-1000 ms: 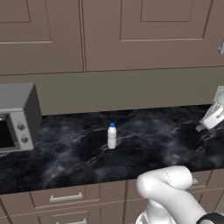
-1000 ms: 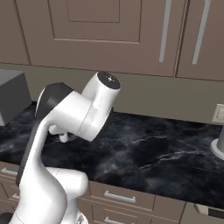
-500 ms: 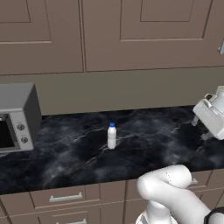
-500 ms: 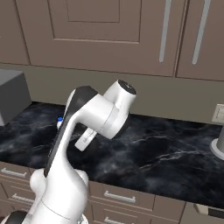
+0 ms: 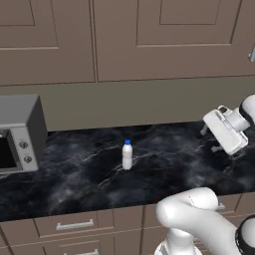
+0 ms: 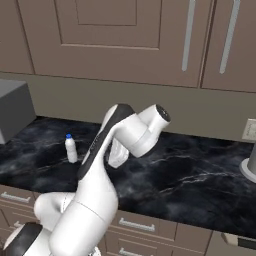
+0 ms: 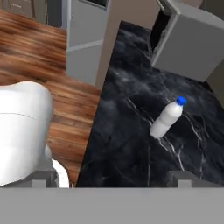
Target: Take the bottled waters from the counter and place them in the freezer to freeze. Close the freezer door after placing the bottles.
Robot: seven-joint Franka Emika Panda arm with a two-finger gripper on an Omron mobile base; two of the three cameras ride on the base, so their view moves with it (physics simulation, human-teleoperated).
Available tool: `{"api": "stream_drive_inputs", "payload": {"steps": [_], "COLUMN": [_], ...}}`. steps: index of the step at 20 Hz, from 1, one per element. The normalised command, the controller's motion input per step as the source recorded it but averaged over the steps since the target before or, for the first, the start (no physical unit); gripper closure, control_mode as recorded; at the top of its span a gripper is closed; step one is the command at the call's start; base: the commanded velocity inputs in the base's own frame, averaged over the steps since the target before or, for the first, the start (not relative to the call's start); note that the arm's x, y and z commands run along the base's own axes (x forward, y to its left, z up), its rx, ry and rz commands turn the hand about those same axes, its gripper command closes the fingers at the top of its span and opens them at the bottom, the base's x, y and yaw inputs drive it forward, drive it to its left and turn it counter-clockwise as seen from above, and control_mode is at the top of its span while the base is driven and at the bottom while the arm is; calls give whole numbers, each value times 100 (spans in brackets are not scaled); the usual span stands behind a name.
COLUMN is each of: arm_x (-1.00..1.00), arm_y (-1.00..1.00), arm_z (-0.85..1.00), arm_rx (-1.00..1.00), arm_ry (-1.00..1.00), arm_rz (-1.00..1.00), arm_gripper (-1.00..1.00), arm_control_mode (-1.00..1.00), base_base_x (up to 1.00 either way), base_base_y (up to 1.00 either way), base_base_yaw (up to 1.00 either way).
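a bottle point(image 5: 127, 155) is standing upright on the counter point(image 5: 164, 169), about midway between its front edge and the back wall. a microwave point(image 5: 19, 133) is sitting on the counter well to the bottle's left. the gripper point(image 5: 219, 135) is hanging above the counter far to the bottle's right. wall cabinets point(image 5: 124, 37) are hanging above, and drawers point(image 5: 74, 225) are sitting below the counter's front edge.

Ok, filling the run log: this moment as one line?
gripper: open, holding nothing | bottled water: upright on counter | phase: approach
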Motion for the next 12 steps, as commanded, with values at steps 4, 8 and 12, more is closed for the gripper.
{"api": "stream_drive_inputs", "payload": {"steps": [4,8,12], "arm_x": [58,37,9], "arm_y": [25,27,35], "arm_z": [0,0,0], "arm_rx": [40,37,5], "arm_ry": [-1,-1,2], "arm_rz": [0,0,-4], "arm_gripper": [-100,-100,-100], "arm_control_mode": [-100,-100,-100], "base_base_x": [0,0,0], "base_base_y": [0,0,0], "base_base_yaw": [0,0,0]}}
